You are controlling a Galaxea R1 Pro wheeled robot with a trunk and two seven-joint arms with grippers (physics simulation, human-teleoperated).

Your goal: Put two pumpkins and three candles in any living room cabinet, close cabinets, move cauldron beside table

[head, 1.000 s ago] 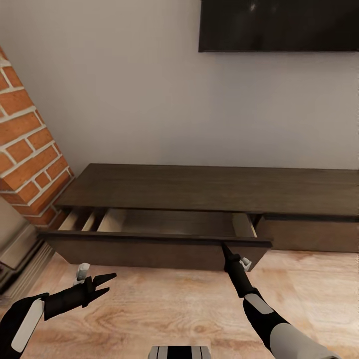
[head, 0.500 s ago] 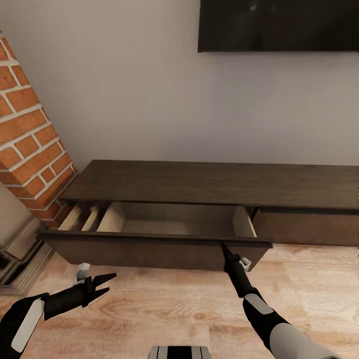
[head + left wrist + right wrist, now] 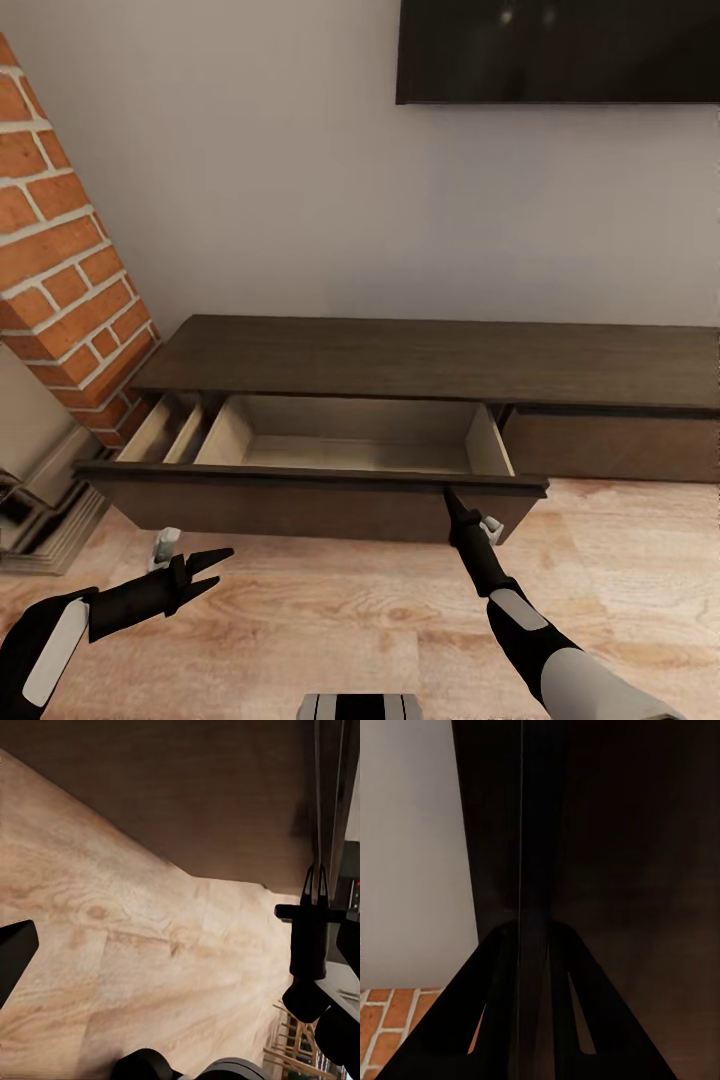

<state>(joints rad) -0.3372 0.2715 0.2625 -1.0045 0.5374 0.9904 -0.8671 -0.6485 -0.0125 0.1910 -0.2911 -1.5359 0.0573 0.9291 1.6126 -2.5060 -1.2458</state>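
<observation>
Cabinet (image 3: 430, 360) sits along the wall under the TV (image 3: 558, 50), brick column (image 3: 60, 290) at its left end. Its left drawer (image 3: 320, 495) is pulled well out, pale inside bare — no pumpkins, candles or cauldron in sight.

Right gripper (image 3: 450, 497) has its tip at the top edge of the drawer front, right of middle. In the right wrist view the fingers (image 3: 521, 1005) are slightly apart, the dark front edge between them; whether they pinch the edge or just hook it can't be told. Left gripper (image 3: 205, 570) hangs over the floor (image 3: 330, 610) in front of the drawer, jaws spread apart, holding nothing.

Step in hand looks like opening the drawer. To do it well: pull straight out, level, keep the tip hooked on the lip so it doesn't slip, and stop before the drawer runs off its rails. Left arm should stay clear of the front.

No brands, labels or readable writing anywhere.
</observation>
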